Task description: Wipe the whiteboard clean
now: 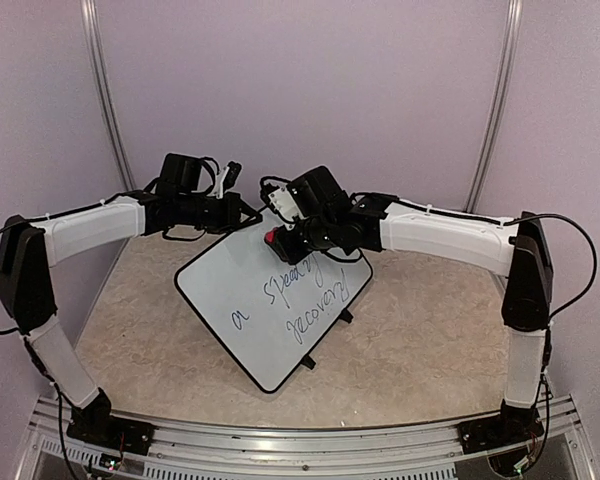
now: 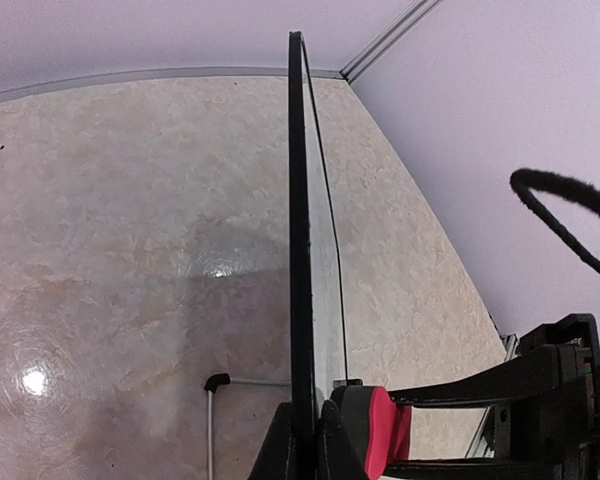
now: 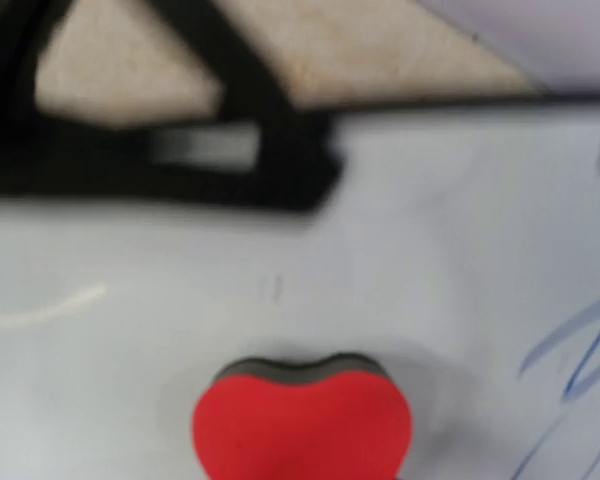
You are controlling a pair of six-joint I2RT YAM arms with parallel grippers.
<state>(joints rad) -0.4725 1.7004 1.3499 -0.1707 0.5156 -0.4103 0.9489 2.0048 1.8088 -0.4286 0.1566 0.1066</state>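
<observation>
Gripping the far edge of the large flat white rectangular whiteboard (image 1: pixel 270 310) with a thin black rim, the left gripper (image 1: pixel 242 212) is seen closed, and in the left wrist view the rim (image 2: pixel 298 250) is shown edge-on, pinched between the 2 black fingers of that gripper (image 2: pixel 302 440). The whiteboard is placed diagonally across the middle of the speckled beige table (image 1: pixel 430 340), one corner being pointed toward the arm bases and 2 small black feet being shown along its right-hand edge; whether the board is lifted off the table at the held end cannot be told. Blue handwritten words (image 1: pixel 300 300) are spread over the central and right part of the white face in 2 slanted lines, while the left part is seen bare. A small red eraser block (image 1: pixel 274 238) with a dark felt base is held in the closed right gripper (image 1: pixel 285 238) and is set against the white face near the far corner, just beside the left gripper's fingers. In the right wrist view the red block (image 3: pixel 302 425) is shown low and central against the board (image 3: pixel 460 230), with blue strokes (image 3: pixel 570 350) to its right, apart from it. In the left wrist view the same red block (image 2: pixel 385 440) is flanked by 2 black finger bars.
</observation>
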